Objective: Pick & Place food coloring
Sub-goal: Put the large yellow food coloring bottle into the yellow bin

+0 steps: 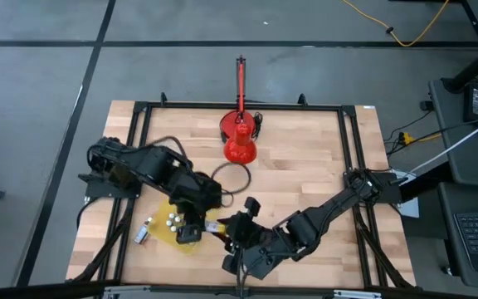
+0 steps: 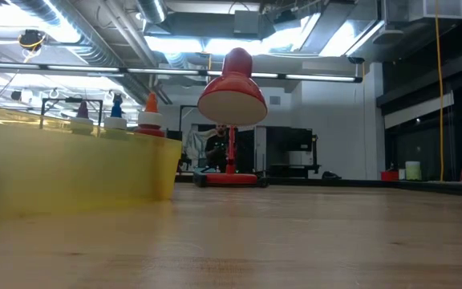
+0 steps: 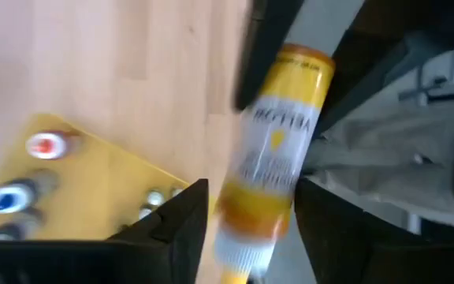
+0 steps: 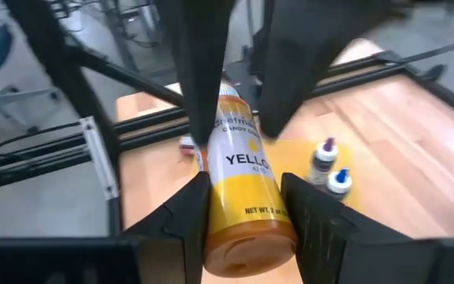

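Observation:
A yellow food coloring bottle [image 4: 243, 181] with a printed label hangs in the air over the yellow tray [image 1: 173, 239], at the table's near side. My right gripper [image 4: 247, 193] is shut on its base end. My left gripper [image 3: 251, 201] is open, its fingers standing close on either side of the bottle's cap end [image 3: 247, 237]. Other small bottles stand upright in the tray, among them a red one [image 3: 46, 146] and a blue one [image 3: 10, 197]. Their caps [image 2: 116, 116] rise above the tray wall. My right gripper pinches the yellow bottle's lower body next to its base [image 4: 247, 217] between its two fingers. The fingers come from the table's right, slanting down, and lie along the bottle. The bottle is lifted clear over the tray, tilted, its cap end pointing toward my left arm.
A red desk lamp [image 1: 239, 137] stands at the table's far middle, with its cord bunched beside its base. One loose small bottle [image 1: 142, 234] lies on the wood left of the tray. A black frame [image 1: 351, 166] runs along the table's edges. Bare wood lies on the right half.

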`<state>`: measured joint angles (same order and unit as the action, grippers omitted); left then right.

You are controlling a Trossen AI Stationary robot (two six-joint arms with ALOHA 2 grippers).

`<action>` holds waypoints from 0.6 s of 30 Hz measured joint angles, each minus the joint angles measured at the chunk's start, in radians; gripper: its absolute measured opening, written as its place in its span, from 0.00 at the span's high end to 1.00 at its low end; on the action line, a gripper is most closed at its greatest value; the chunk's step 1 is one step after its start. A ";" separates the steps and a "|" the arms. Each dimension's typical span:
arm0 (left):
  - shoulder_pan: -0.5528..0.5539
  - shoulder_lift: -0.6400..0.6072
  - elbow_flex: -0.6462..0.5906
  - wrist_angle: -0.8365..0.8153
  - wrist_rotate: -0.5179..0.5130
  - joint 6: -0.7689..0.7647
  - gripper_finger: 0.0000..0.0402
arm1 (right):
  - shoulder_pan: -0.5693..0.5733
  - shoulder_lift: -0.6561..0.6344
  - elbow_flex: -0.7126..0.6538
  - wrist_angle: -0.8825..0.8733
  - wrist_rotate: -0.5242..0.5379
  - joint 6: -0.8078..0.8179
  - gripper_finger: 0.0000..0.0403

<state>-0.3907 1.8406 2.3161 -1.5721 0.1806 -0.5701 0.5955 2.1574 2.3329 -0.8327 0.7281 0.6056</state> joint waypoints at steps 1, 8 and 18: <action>0.002 -0.015 0.000 -0.003 -0.023 0.001 0.54 | 0.005 0.000 0.000 -0.014 0.011 0.014 0.64; -0.005 -0.155 0.000 0.011 -0.263 0.004 0.49 | 0.050 0.001 0.000 -0.023 0.189 0.067 0.64; -0.050 -0.335 0.000 0.141 -0.453 0.095 0.49 | 0.051 0.001 0.000 0.111 0.365 -0.001 0.64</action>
<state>-0.4405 1.5053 2.3165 -1.4308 -0.2726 -0.4748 0.6461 2.1582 2.3329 -0.7222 1.0926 0.6048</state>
